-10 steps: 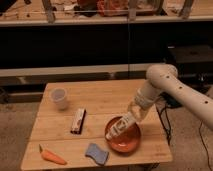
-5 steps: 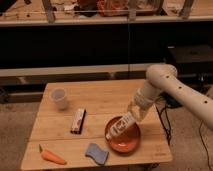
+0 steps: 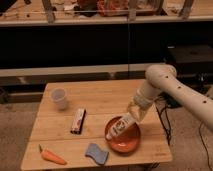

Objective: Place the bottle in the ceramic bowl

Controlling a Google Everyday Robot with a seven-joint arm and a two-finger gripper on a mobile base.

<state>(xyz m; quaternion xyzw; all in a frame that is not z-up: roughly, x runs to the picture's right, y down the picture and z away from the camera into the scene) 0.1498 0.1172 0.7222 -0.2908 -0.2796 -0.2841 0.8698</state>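
The bottle (image 3: 118, 128), white with a reddish-brown label, is held tilted with its lower end above the ceramic bowl (image 3: 128, 144), a wide orange-red dish near the table's front right. My gripper (image 3: 131, 117) is at the end of the white arm reaching in from the right. It is shut on the bottle's upper end, above the bowl's far rim.
A wooden table (image 3: 100, 97) holds a white translucent cup (image 3: 59, 98) at the back left, a snack bar (image 3: 78, 120) in the middle, a carrot (image 3: 51, 156) at the front left and a blue-grey sponge (image 3: 96, 153) left of the bowl. Dark shelving stands behind.
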